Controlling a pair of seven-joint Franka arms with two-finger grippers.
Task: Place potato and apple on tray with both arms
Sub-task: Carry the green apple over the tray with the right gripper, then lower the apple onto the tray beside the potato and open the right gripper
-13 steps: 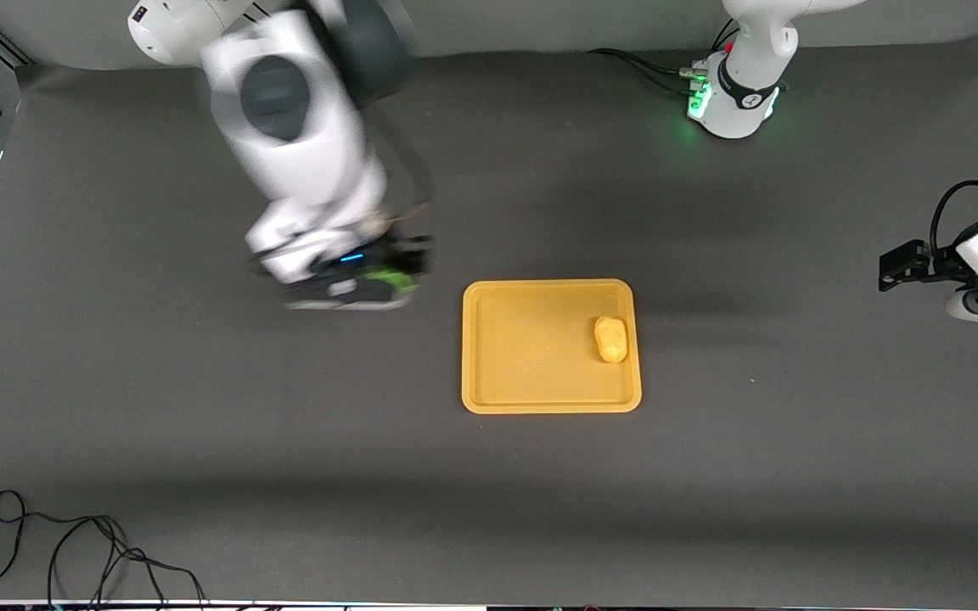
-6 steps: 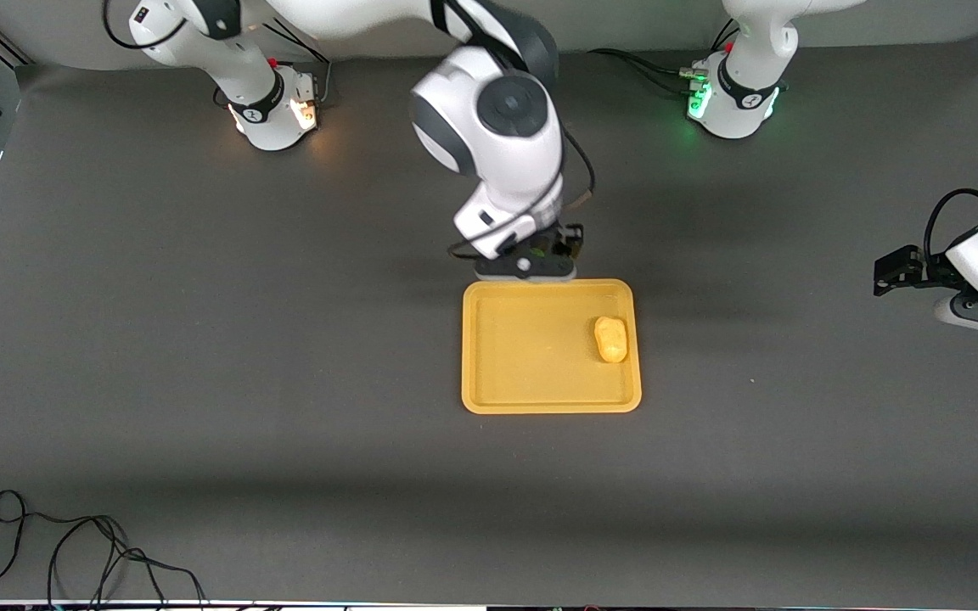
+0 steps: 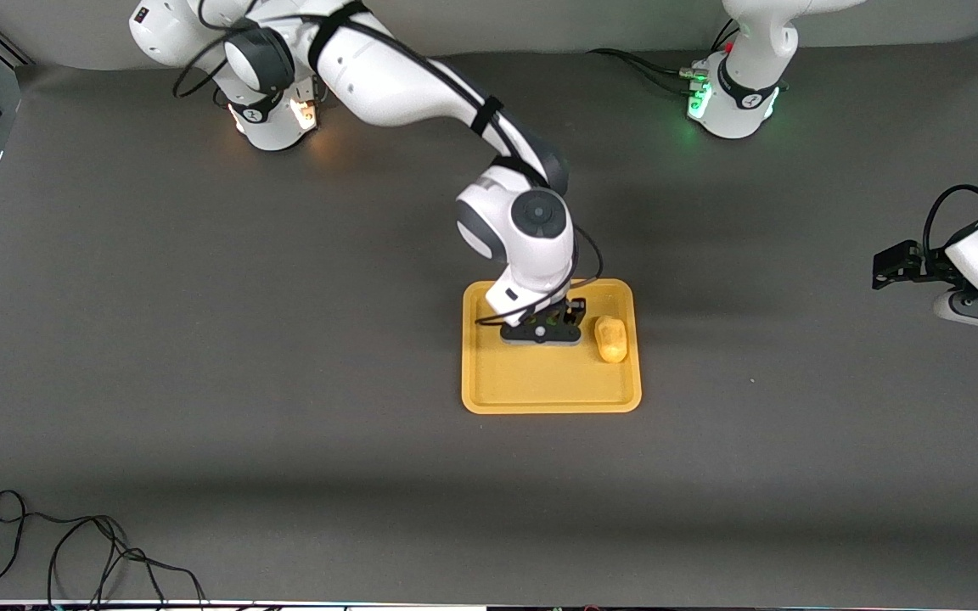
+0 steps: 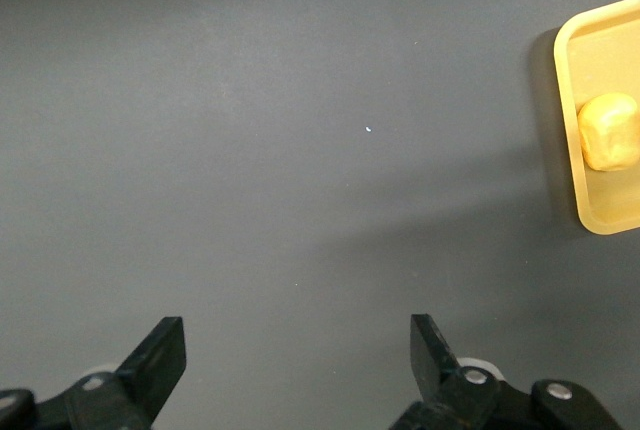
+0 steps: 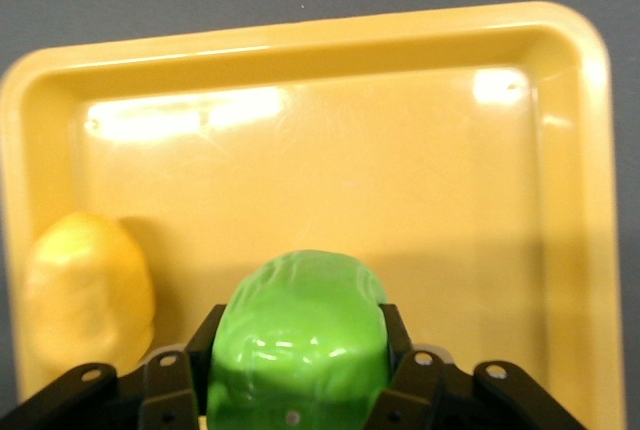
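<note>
The yellow-orange tray [image 3: 540, 386] lies mid-table. The potato [image 3: 611, 339] lies in it, by the rim toward the left arm's end. My right gripper [image 3: 542, 331] is low over the tray's middle, beside the potato. In the right wrist view this gripper [image 5: 300, 355] is shut on the green apple [image 5: 298, 305], above the tray floor [image 5: 420, 160], with the potato [image 5: 88, 285] close by. My left gripper [image 3: 888, 270] waits at the left arm's end of the table. It is open and empty [image 4: 295, 340] over bare mat, well apart from the tray [image 4: 563, 100] and potato [image 4: 610, 130].
The right arm's base [image 3: 272, 110] and the left arm's base [image 3: 731, 102] stand along the table edge farthest from the front camera. A black cable [image 3: 73, 543] lies looped at the near corner, at the right arm's end. Dark mat surrounds the tray.
My right arm has swung from the right arm's end of the table to over the tray, carrying the apple, and has come down. The left arm has barely shifted.
</note>
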